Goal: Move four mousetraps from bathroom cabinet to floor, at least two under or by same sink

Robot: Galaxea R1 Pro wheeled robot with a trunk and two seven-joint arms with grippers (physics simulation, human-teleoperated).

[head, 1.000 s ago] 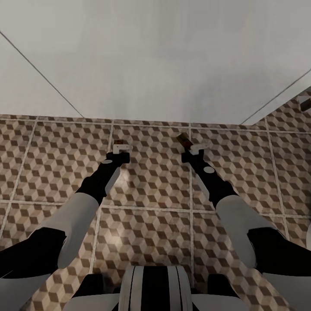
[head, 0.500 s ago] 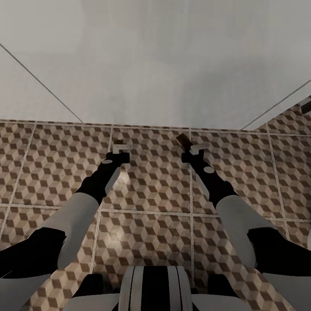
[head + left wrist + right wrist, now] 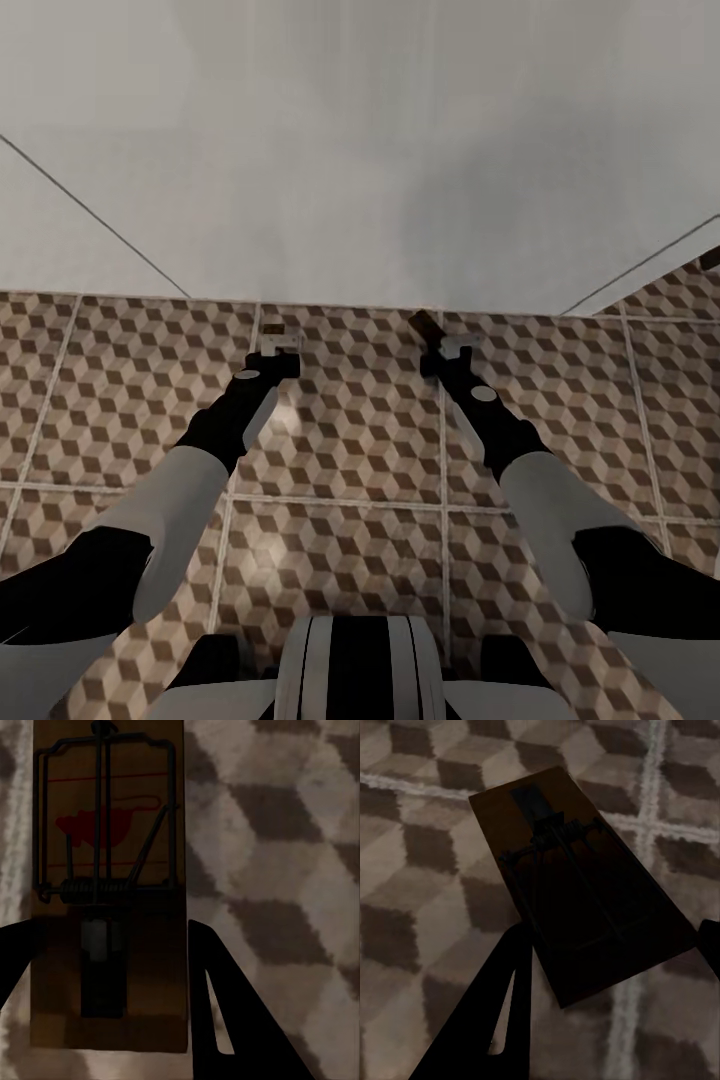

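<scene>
Both arms reach forward over the cube-patterned bathroom floor [image 3: 350, 420]. My left gripper [image 3: 279, 340] is shut on a brown wooden mousetrap [image 3: 276, 329]; the left wrist view shows that mousetrap [image 3: 109, 870] flat between the dark fingers [image 3: 225, 1020], its wire spring and red mark facing the camera. My right gripper [image 3: 445, 345] is shut on a second mousetrap [image 3: 425, 323], tilted. In the right wrist view this mousetrap [image 3: 577, 885] sits at an angle between the fingers [image 3: 487, 1012], above the tiles. The sink is out of view.
A plain pale grey cabinet front rises just beyond the grippers, meeting the floor along a line ahead. At the far right the tiled floor continues past the cabinet's corner [image 3: 660, 290]. My own base [image 3: 350, 670] shows at the bottom.
The whole view has shifted: the cabinet front now reaches lower in the picture and looks closer, so the camera has moved. Both grippers still hold their mousetraps in the same pose.
</scene>
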